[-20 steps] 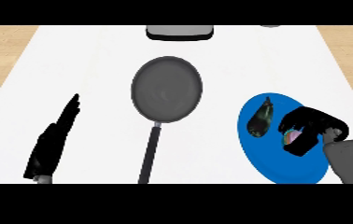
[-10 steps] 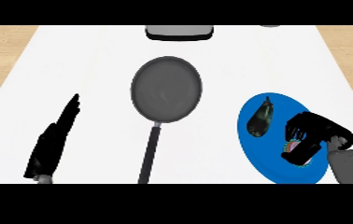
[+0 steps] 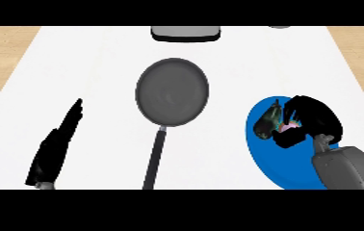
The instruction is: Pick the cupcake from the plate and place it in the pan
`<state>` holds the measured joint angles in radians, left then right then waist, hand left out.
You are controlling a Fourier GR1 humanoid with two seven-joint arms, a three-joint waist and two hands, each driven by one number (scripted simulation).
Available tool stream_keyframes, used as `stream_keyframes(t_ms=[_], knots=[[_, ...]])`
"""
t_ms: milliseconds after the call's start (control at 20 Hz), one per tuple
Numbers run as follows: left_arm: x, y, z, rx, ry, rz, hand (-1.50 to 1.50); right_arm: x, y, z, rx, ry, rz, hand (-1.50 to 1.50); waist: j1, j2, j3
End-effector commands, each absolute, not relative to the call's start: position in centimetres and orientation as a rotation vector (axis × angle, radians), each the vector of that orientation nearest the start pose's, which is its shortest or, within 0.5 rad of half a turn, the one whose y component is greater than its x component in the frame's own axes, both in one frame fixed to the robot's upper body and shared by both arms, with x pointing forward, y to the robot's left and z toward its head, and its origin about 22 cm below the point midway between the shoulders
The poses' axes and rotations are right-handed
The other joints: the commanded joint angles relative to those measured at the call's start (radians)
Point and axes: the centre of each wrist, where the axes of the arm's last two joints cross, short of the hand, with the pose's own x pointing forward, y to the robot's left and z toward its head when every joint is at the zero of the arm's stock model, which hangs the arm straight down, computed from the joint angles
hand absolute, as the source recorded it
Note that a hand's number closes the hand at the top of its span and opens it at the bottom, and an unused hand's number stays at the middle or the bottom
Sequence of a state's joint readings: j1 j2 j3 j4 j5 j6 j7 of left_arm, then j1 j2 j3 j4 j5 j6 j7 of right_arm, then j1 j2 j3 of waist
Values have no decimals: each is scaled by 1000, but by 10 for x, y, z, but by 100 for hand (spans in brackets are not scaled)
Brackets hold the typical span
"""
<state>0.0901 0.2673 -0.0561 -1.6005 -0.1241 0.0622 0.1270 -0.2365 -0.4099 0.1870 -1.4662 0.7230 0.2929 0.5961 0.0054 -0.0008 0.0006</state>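
At the lower left of the white counter [image 3: 99, 71], the robot's left hand [image 3: 55, 150] rests flat with its fingers straight and together, holding nothing and well apart from everything else. In the middle lies the dark round pan [image 3: 172, 91], its long handle pointing toward the near edge; nothing is in it. Beyond it, at the counter's far edge, stands a grey appliance [image 3: 185, 32] that plays no part here. At the right sits the blue plate [image 3: 266, 158], with a dark oblong item [image 3: 268, 121], too murky to identify, lying on its far left part. Just beside that item, the right hand [image 3: 316, 117] is curled over the plate, its fingers and thumb closed round a small pink thing that appears to be the cupcake [image 3: 288, 127]; the grey forearm [image 3: 341, 167] comes in from the lower right corner. The grasp looks made, but the cupcake is above or on the plate, and whether it has left the surface cannot be told. The cupcake is already being moved from its spot; the rest of the carry leftward across to the pan and the release inside it remain to be done.
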Motion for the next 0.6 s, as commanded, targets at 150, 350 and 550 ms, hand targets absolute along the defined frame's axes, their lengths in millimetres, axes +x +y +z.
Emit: stream_keyframes(t_ms=[150, 350, 550], knots=[[226, 273, 4, 323, -1384, -259, 0, 308, -225, 117, -1175, -1395, 876, 150, 2, 1, 0], [221, 278, 13, 329, -1385, -266, 0, 307, -203, 109, -1195, -1487, 932, 150, 5, 1, 0], [215, 276, 10, 328, -1390, -273, 0, 336, -172, 125, -1091, -1586, 870, 150, 11, 3, 0]])
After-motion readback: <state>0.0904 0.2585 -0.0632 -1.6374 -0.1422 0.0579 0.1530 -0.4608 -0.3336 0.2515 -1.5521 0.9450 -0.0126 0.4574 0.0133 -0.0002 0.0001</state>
